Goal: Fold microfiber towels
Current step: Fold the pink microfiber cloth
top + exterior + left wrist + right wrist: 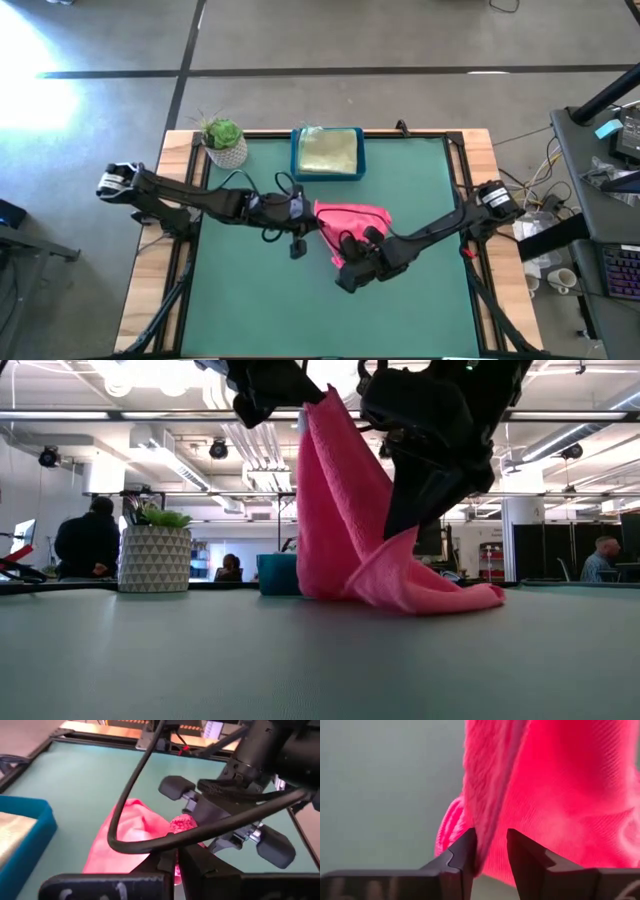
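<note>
The hot pink towel (352,218) is near the middle of the green mat, partly raised. In the low view it hangs in a tall fold (335,490), and its lower end (440,596) lies on the mat. My left gripper (308,213) is shut on the towel's upper left end. My right gripper (358,238) is part open around the towel a little nearer the table's front edge. A pale yellowish-green folded cloth (328,150) lies in the blue tray (296,160). No other towels show. My left gripper pinches an upper corner or edge of the pink towel (316,402) between its two fingers (167,862), coming level from the table's left. The towel hangs below the hold, raised high. My right gripper has a gathered edge of the pink towel (487,837) between its two fingers (465,852), which slant down from the table's right. It is lower than the left gripper. The cloth hangs from the left gripper alone, and its far end lies on the mat.
The blue tray stands at the mat's far edge, with a potted plant (224,140) to its left. Bare green mat (260,300) lies to the near side and both sides of the towel. A black frame (455,170) runs along the mat's edges. People show far behind the table.
</note>
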Robot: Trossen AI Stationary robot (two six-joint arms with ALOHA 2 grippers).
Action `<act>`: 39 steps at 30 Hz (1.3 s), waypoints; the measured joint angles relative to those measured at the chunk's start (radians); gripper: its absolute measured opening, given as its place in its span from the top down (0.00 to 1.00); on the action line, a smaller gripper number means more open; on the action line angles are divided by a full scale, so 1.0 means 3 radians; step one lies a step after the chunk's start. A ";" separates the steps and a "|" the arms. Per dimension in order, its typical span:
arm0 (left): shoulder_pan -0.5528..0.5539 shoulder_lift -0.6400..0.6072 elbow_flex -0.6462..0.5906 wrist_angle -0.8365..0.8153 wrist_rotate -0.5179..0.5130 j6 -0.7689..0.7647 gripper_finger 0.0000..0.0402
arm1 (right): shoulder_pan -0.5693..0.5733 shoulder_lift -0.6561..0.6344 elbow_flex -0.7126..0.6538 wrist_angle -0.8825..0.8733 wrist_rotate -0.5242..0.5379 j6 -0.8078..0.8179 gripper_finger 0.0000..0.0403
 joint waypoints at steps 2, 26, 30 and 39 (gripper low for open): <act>0.0000 -0.0040 0.0000 -0.0016 -0.0046 0.0000 1.00 | 0.0000 -0.0025 0.0000 -0.0017 -0.0052 -0.0007 0.76; 0.0061 -0.0340 0.0000 -0.0006 -0.0601 0.0027 1.00 | 0.0045 -0.0341 0.0000 -0.0382 -0.0261 -0.0089 0.83; 0.0060 -0.0365 0.0000 -0.0004 -0.0691 0.0035 1.00 | 0.0044 -0.0342 0.0000 -0.0381 -0.0352 -0.0059 0.85; 0.0066 -0.0410 0.0000 -0.0004 -0.0744 0.0103 1.00 | 0.0044 -0.0351 0.0000 -0.0368 -0.0465 -0.0059 0.94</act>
